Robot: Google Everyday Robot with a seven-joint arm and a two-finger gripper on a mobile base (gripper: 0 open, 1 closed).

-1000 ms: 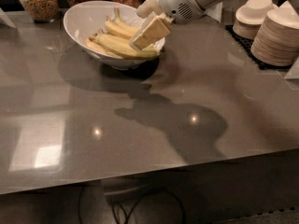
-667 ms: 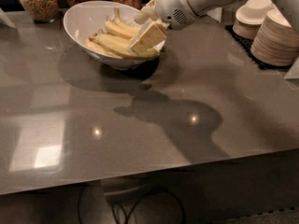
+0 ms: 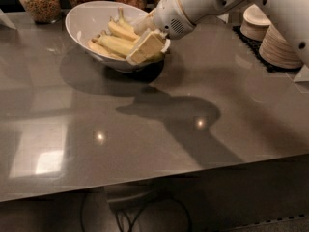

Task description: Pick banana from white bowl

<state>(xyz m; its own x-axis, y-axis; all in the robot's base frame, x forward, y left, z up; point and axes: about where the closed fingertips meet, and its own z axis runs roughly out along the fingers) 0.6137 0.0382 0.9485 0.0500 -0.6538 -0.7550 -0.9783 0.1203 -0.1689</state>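
Note:
A large glossy white bowl [image 3: 85,19] stands at the back of the grey counter and holds several yellow bananas [image 3: 112,43]. My gripper [image 3: 143,48] reaches in from the upper right on a white arm. Its cream fingers [image 3: 147,44] sit low over the right side of the bowl, among the bananas. A banana end [image 3: 156,58] shows just under the fingers at the bowl's right rim. The fingers hide what lies between them.
Glass jars of cereal and snacks [image 3: 39,1] line the back edge behind the bowl. Stacks of small pale paper bowls and plates [image 3: 281,46] stand on a dark mat at the right. The grey counter [image 3: 145,144] stretches forward to its front edge, with cables below.
The gripper has shifted slightly left and down, deeper into the right side of the bowl among the bananas. The bowl has not moved.

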